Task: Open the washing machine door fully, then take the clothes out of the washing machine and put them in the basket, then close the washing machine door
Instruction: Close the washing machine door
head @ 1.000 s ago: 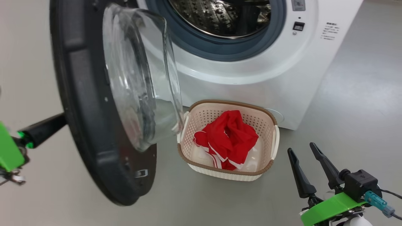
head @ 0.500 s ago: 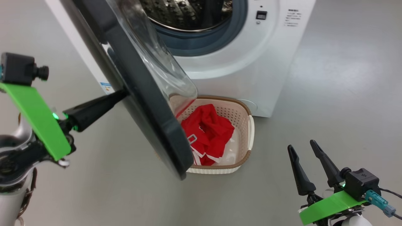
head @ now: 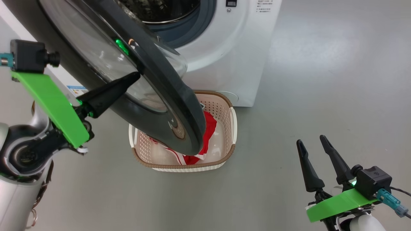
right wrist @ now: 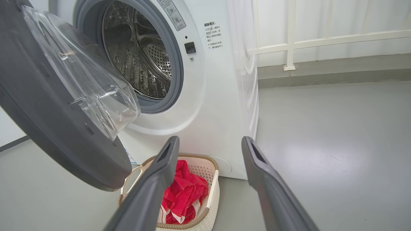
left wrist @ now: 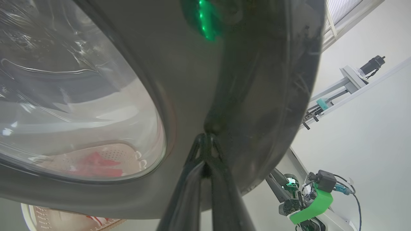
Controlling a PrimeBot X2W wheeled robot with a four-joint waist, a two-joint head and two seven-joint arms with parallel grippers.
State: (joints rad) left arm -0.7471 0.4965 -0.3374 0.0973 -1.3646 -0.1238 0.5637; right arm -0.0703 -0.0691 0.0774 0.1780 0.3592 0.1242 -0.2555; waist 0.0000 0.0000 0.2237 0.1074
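The white washing machine [head: 224, 48] stands with its steel drum [right wrist: 138, 54] exposed. Its door [head: 179, 96], black-rimmed with a clear glass bowl [right wrist: 86, 80], hangs half open over the basket [head: 226, 106]. The red clothes [head: 210, 128] lie in the cream basket [right wrist: 212, 192], partly hidden by the door. My left gripper [head: 136, 76] is shut, its tip pressed against the door's outer face [left wrist: 257, 80]; the left wrist view shows the closed tips [left wrist: 205, 138] touching the glossy rim. My right gripper [head: 310, 139] is open and holds nothing, low at the right; in its own view [right wrist: 210, 144] it points at the machine's front.
Grey floor [head: 321, 80] spreads to the right of the machine and in front of the basket. A white railing [right wrist: 290, 41] and a wall run behind the machine's right side. A blue label [head: 75, 88] shows on the machine's lower front.
The door has swung from wide open toward the machine, now covering part of the basket, with my shut left gripper against its outer face. The head camera has also shifted. My right gripper stays open.
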